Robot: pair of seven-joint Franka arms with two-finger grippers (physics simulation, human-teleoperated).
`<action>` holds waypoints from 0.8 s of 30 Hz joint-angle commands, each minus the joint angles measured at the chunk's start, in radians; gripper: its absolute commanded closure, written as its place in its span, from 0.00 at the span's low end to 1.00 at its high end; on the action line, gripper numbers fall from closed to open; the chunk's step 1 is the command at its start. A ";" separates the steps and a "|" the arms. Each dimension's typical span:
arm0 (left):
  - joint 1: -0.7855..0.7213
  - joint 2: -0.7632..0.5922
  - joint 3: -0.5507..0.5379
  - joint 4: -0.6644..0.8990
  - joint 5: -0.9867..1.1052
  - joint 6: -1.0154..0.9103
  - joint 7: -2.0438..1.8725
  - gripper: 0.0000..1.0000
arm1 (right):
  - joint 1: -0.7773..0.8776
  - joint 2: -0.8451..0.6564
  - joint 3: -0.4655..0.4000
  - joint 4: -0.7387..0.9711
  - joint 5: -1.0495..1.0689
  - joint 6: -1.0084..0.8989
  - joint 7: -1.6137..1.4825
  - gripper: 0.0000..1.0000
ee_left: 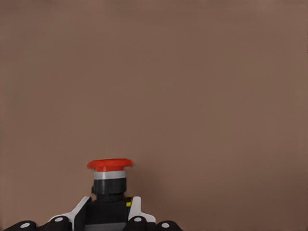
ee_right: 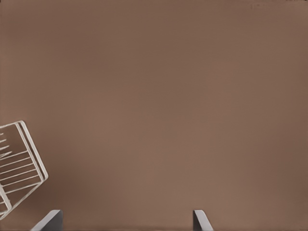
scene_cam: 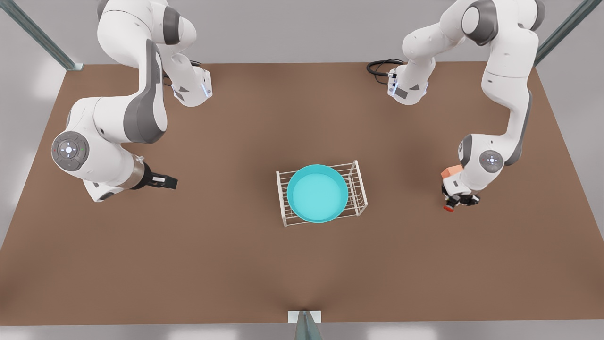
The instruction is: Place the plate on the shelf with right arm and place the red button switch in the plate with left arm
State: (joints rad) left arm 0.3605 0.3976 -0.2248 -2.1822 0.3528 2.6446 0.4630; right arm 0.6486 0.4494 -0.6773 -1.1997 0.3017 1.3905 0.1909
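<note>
A flat brown tabletop (scene_cam: 236,264) fills the front view, with pale grey floor around it, slanted metal struts at the two far corners and one more at the near edge, at six o'clock.

At about nine o'clock in the front view is the right arm (scene_cam: 118,127), which waits, folded over the table. Its right gripper (scene_cam: 171,181) points toward the table's centre, well apart from everything. In the right wrist view the two fingertips (ee_right: 48,220) stand wide apart with bare table between them, and a corner of the shelf (ee_right: 19,163) shows beyond.

At the centre of the front view sits the shelf (scene_cam: 361,189), a white wire rack whose long axis runs roughly from nine to three o'clock, turned slightly. The plate (scene_cam: 317,193) lies flat on the rack's barred top, open side up, spanning nearly the rack's full width; being round, it has no long axis of its own.

At about three o'clock in the front view the left arm (scene_cam: 509,104) reaches down to the table. The left gripper (scene_cam: 460,200) is clamped on the red button switch (scene_cam: 448,207), well apart from the rack and plate. In the left wrist view the fingers (ee_left: 137,211) press against the switch's black body, and the switch (ee_left: 109,180) runs lengthwise out from the gripper, red cap farthest out. Just behind the left wrist in the front view an orange cube (scene_cam: 450,172) peeks out.
</note>
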 commanded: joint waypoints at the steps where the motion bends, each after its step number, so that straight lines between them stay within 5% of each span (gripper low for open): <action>1: 0.000 -0.002 -0.019 0.032 -0.011 -0.086 -0.041 0.53 | 0.000 -0.002 -0.001 0.000 0.001 -0.001 -0.122 0.00; 6: 0.000 -0.023 -0.070 0.102 -0.067 -0.198 -0.049 0.54 | -0.017 -0.002 -0.005 0.002 0.037 0.001 -0.120 0.00; 14: -0.005 -0.029 -0.283 0.403 -0.106 -0.635 -0.332 0.54 | -0.017 0.000 -0.002 0.002 0.040 0.019 -0.116 0.00; 24: -0.201 -0.013 -0.312 0.579 -0.235 -0.755 -0.779 0.55 | -0.017 0.000 -0.004 0.002 0.039 0.022 -0.114 0.00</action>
State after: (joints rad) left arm 0.1724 0.3860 -0.5363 -1.6049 0.1597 1.9642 0.1374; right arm 0.6320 0.4509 -0.6798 -1.1985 0.3399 1.4103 0.1049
